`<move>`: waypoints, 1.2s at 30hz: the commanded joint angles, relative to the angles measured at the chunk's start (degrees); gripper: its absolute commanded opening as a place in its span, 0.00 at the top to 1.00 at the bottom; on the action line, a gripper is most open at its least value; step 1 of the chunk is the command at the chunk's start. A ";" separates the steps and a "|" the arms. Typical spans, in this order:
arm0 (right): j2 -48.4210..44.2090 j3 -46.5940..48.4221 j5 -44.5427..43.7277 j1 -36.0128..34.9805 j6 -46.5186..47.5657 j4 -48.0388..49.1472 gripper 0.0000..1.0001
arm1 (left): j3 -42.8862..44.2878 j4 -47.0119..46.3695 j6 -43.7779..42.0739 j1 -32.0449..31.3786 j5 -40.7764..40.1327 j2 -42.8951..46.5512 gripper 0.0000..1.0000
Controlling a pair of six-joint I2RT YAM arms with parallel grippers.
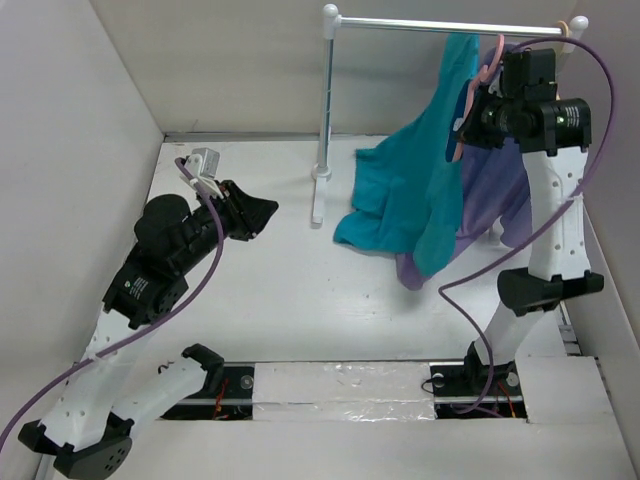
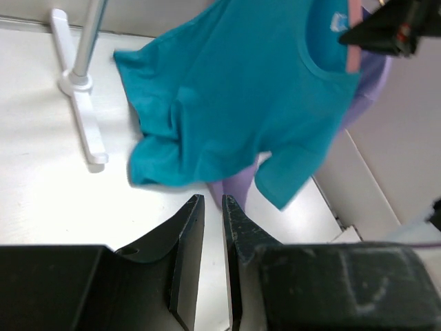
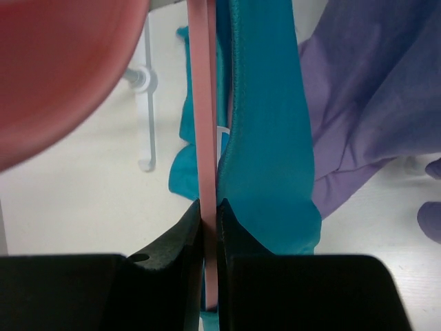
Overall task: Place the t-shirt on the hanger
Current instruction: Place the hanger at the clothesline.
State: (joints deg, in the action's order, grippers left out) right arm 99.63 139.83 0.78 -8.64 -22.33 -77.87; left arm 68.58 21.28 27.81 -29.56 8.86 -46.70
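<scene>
Right gripper [image 3: 209,210] clamps hanger [image 3: 202,103] at top view's upper right, likely carrying it to the rack with tee [image 1: 400,190] on it; left gripper [image 2: 213,201] closed, empty, centre left.

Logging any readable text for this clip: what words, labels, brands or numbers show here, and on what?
Nothing can be read in any of the three views.
Neck tag inside the collar of the t-shirt: a small pale patch, too blurred to read.
Hanger: plain pink, no marking visible.
Rack: plain white, no marking visible.
</scene>
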 commanded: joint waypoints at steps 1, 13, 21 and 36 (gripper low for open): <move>2.92 7.29 1.95 2.13 -0.17 4.21 1.00 | -1.25 -1.42 1.10 -1.81 2.21 1.26 0.86; 8.90 8.70 11.79 11.02 -4.39 17.47 1.00 | -3.62 -2.55 2.95 -3.49 3.00 0.64 0.86; 13.30 11.16 17.32 11.02 -6.67 22.40 1.00 | -4.85 -6.77 5.23 -3.49 4.06 -2.87 0.86; 20.07 13.27 24.36 12.69 -11.60 31.90 1.00 | -5.30 -8.89 6.11 -3.49 1.51 -7.00 0.87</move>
State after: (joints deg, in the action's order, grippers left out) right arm 119.79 149.86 22.24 3.70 -32.71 -54.81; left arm 63.37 15.59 33.56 -32.93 11.20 -53.78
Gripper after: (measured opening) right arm 0.129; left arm 0.134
